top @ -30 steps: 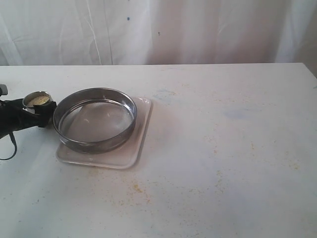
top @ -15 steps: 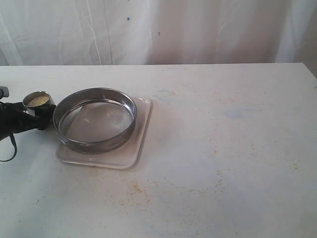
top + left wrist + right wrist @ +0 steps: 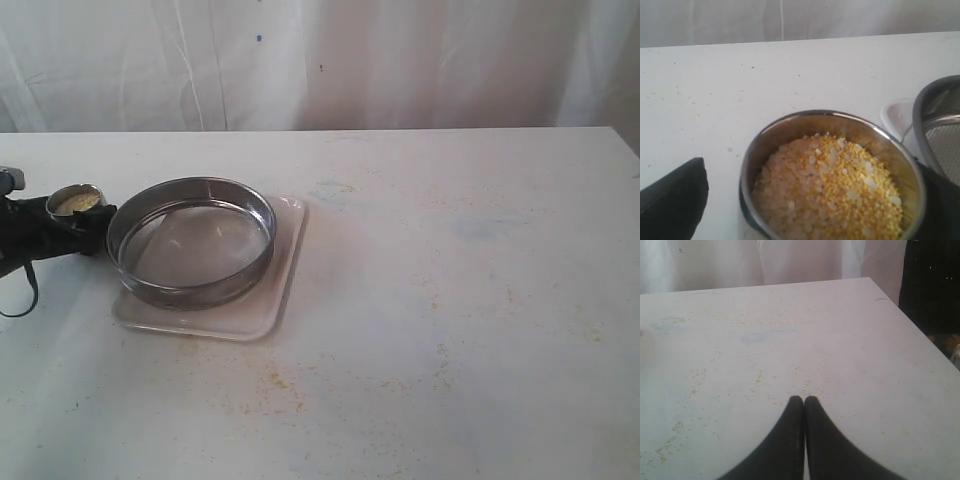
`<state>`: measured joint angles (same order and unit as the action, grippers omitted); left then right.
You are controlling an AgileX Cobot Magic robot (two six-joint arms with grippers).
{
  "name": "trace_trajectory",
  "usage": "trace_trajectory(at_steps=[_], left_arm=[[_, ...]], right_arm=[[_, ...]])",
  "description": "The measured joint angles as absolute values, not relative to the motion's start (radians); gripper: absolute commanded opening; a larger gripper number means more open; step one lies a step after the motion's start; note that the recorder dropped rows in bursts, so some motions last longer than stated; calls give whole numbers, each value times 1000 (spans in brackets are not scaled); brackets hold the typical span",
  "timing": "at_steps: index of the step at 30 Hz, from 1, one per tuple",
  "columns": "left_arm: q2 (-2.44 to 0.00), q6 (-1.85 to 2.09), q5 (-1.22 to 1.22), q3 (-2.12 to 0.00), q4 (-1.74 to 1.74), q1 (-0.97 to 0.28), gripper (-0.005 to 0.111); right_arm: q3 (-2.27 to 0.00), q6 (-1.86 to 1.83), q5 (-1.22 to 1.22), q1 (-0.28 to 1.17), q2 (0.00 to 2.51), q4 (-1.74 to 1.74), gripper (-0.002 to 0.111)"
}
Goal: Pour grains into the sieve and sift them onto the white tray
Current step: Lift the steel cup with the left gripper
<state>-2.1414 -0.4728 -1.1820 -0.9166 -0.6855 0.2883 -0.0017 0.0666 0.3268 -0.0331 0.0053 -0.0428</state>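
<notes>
Left wrist view showed me the left pincer (image 3: 830,210) open around a steel cup (image 3: 830,175) heaped with grains (image 3: 832,192), yellow and paler ones mixed. On the exterior view, I saw that cup just beside the sieve (image 3: 191,242), which sat on the white tray (image 3: 275,300) on the counter (image 3: 460,330). My right pincer (image 3: 804,402) hung over bare counter, tips pressed together, holding nothing.

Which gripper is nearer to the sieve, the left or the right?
Left. The left gripper is open around the cup of grains right beside the sieve. The right gripper, fingers together, faces bare table away from it.
</notes>
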Motion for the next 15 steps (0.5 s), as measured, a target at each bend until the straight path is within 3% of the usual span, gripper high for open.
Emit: trace_trajectory(at_steps=[11, 15], left_arm=[[-2141, -477, -1156, -919, -699, 288, 104], [-2141, -477, -1155, -919, -695, 288, 84]], right_arm=[[-2, 67, 327, -33, 5, -43, 0], [-2, 67, 327, -33, 5, -43, 0]])
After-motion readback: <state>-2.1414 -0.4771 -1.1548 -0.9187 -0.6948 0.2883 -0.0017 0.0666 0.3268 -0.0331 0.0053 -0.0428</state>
